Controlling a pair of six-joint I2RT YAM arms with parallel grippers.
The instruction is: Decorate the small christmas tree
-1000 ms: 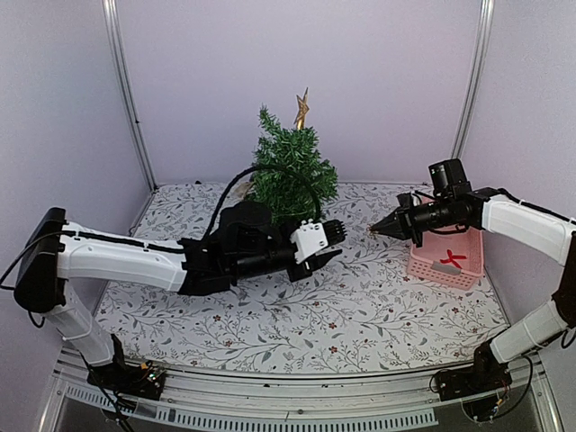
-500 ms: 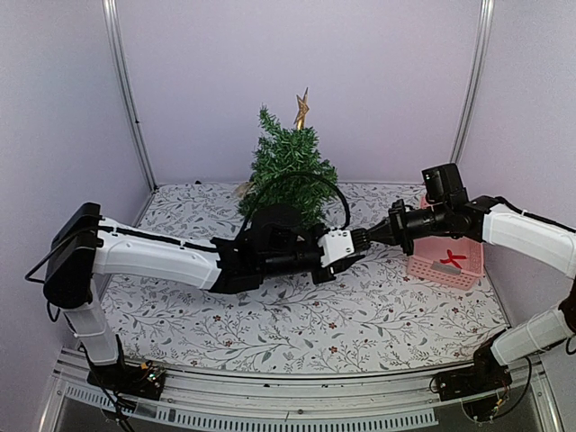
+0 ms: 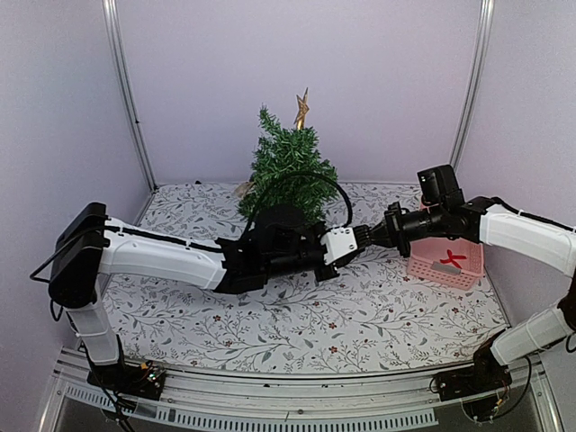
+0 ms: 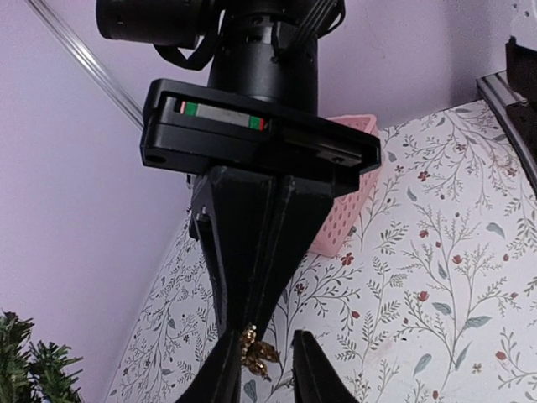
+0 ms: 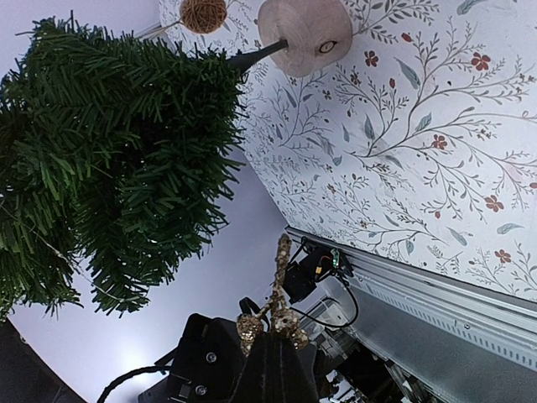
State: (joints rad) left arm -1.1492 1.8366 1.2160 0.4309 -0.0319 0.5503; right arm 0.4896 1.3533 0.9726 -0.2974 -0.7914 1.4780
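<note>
The small christmas tree [image 3: 288, 171] stands at the back centre with a gold star [image 3: 301, 108] on top; its wood disc base [image 5: 304, 34] shows in the right wrist view. In front of the tree my two grippers meet tip to tip. My right gripper [image 3: 371, 236] [image 5: 270, 337] is shut on a gold glitter ornament [image 5: 278, 312] [image 4: 256, 351]. My left gripper [image 3: 357, 239] [image 4: 262, 368] is open, with its jaws on either side of that ornament. The ornament lies against the left finger [image 4: 214, 378], and a gap shows at the right finger [image 4: 315, 374].
A pink basket [image 3: 445, 256] sits at the right, just behind the right arm. A small wicker ball [image 5: 203, 14] lies beside the tree's base. The left arm's cable loops up in front of the tree. Floral cloth covers the table [image 3: 297, 315].
The left arm has reached right and the right gripper has moved left until their tips meet. The left jaws have narrowed around the ornament held by the right gripper.
</note>
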